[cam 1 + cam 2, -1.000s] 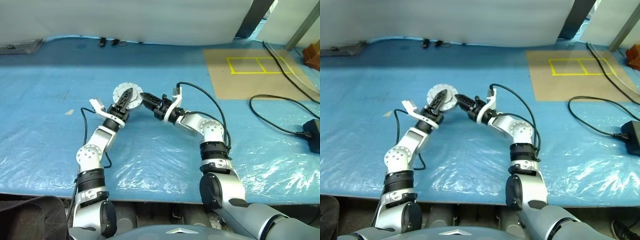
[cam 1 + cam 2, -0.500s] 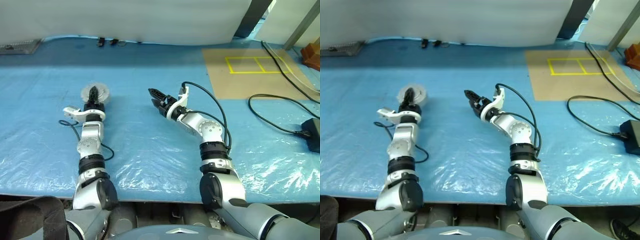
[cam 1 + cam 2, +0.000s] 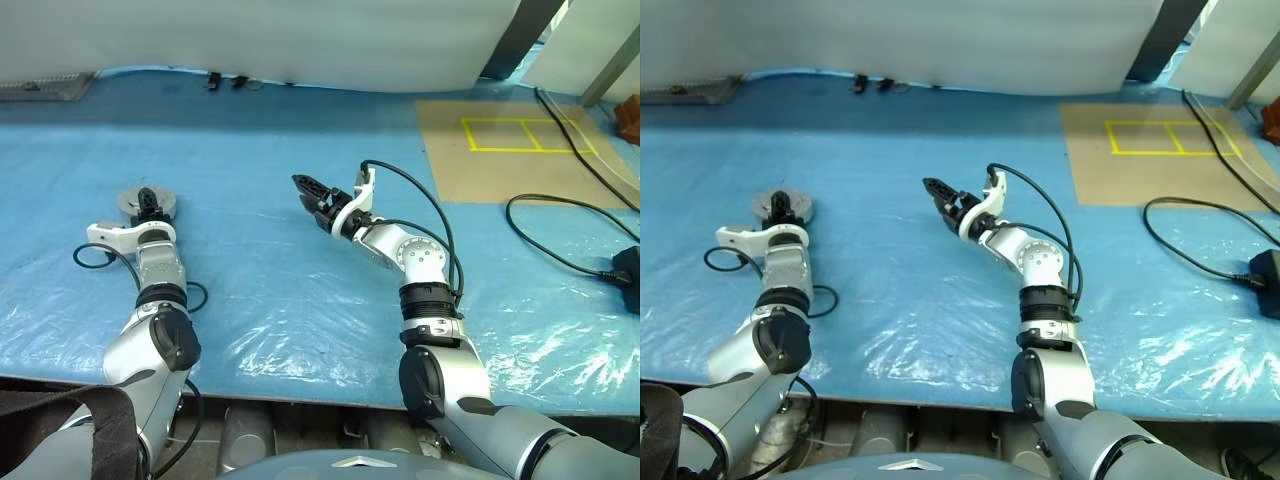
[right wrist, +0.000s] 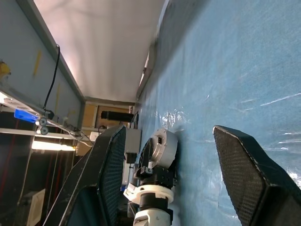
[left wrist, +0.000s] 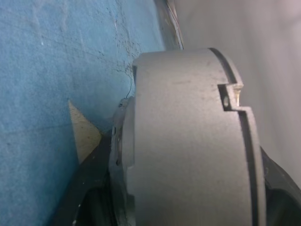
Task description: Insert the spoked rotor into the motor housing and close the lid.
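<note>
While my left gripper (image 3: 147, 197) clamps lid (image 3: 132, 203), my right gripper (image 3: 308, 192) gapes empty, well apart from lid.

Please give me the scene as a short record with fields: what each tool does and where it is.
surface: blue plastic-covered table
left tool: on the table's left side, shut on the grey metal disc assembly
disc in left wrist view: plain grey face, notched rim
right tool: open, holding nothing, above the table's middle
far right: black cable, brown mat with yellow lines
</note>
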{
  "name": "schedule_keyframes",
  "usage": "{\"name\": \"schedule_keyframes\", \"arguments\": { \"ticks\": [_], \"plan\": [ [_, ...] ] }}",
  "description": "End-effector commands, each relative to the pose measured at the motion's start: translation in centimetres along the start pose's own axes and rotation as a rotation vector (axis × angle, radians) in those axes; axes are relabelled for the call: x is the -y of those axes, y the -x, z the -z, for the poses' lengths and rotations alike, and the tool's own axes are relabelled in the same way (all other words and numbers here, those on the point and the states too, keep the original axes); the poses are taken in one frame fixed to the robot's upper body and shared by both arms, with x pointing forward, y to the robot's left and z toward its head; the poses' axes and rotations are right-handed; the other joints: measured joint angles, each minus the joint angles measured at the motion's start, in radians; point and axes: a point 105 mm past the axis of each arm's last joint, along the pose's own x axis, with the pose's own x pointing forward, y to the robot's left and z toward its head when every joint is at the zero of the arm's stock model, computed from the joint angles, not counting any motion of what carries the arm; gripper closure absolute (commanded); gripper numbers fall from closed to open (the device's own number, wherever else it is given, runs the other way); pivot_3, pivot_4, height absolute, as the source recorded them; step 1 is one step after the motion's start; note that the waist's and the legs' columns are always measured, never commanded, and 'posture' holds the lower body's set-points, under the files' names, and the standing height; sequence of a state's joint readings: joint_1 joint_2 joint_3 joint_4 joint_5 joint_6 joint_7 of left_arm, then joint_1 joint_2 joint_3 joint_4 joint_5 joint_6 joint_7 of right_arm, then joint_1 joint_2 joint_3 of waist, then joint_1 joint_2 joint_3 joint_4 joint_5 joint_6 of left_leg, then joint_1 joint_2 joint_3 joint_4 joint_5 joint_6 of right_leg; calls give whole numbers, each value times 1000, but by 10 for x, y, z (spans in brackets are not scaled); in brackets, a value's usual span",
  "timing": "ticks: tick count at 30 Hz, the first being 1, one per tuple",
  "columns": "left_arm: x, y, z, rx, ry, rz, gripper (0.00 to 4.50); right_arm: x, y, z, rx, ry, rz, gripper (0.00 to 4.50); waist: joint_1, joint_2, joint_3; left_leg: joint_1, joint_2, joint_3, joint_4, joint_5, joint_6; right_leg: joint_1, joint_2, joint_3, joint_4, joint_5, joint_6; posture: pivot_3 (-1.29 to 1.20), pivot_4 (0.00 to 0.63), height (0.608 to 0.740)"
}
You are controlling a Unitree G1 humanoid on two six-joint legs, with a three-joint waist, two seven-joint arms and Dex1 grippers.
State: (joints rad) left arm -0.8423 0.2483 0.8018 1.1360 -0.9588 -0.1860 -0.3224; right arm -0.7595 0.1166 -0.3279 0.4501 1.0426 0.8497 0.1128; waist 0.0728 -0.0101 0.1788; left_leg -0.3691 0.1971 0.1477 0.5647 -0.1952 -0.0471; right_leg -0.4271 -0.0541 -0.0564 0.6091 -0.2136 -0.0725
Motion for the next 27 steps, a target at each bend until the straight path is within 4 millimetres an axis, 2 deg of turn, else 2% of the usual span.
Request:
{"name": "schedule_keyframes", "arguments": {
  "ticks": [1,2,3,4,7,8,10,13,16,19,21,23,25,27],
  "plan": [
    [3,-1,-16,55,-35,24,1726,-18,-7,10,-10,5,-76,1420,-1,0,0,0,0,0,0,0,0,0,0,0,0,0,0,0,150,740],
    [1,0,-17,64,-37,14,1726,-18,-8,11,-14,11,-73,1420,-2,0,0,0,0,0,0,0,0,0,0,0,0,0,0,0,150,740],
    [-2,1,-20,75,-36,5,1270,-16,-8,12,-18,20,-68,1382,-2,0,0,1,0,0,0,0,0,0,0,0,0,0,0,0,150,740],
    [-4,1,-22,86,-35,-2,1129,-16,-7,12,-21,27,-66,1382,-3,0,0,1,0,0,0,0,0,0,0,0,1,0,0,0,150,740],
    [-10,5,-36,159,-45,-34,166,-13,-6,13,-30,54,-56,1382,-5,0,0,2,0,0,0,0,0,1,0,0,2,0,0,0,150,740],
    [-11,6,-45,204,-52,-43,50,-12,-6,14,-36,69,-51,1382,-6,0,0,2,1,1,0,0,0,2,0,1,2,0,0,0,150,740],
    [-13,11,-62,293,-83,-54,50,-9,-5,14,-37,73,-42,1382,-10,0,0,2,2,1,0,0,0,3,0,2,2,0,0,0,150,740],
    [-11,17,-76,356,-158,-44,50,-6,-3,16,-49,101,-31,1382,-7,0,0,3,3,1,0,0,0,3,0,2,1,0,0,0,150,740],
    [4,21,-83,353,-346,54,50,-2,-2,20,-73,216,-6,1382,-3,0,0,5,4,1,0,0,0,3,0,1,1,0,0,0,150,740],
    [22,25,-80,307,-501,175,50,0,1,21,-78,378,11,1382,2,-1,0,3,5,1,1,0,0,3,0,0,0,0,0,0,150,740],
    [44,31,-69,243,-608,339,50,0,6,17,-57,551,6,1382,8,-1,0,3,5,1,2,0,0,3,0,-1,0,0,0,0,150,740],
    [62,39,-51,145,-651,496,50,-2,13,15,-48,692,-14,1382,13,-2,0,3,5,1,2,0,0,3,0,-1,1,0,0,0,150,740],
    [89,55,-18,-30,-743,740,50,1,24,12,-46,843,-24,1382,19,-2,0,3,5,1,3,0,0,3,-1,-1,1,0,0,0,150,740],
    [107,76,11,-191,-809,952,50,9,36,13,-70,982,-25,1382,24,-2,0,3,5,1,3,0,0,3,-1,-1,1,0,0,0,150,740]
  ]
}}
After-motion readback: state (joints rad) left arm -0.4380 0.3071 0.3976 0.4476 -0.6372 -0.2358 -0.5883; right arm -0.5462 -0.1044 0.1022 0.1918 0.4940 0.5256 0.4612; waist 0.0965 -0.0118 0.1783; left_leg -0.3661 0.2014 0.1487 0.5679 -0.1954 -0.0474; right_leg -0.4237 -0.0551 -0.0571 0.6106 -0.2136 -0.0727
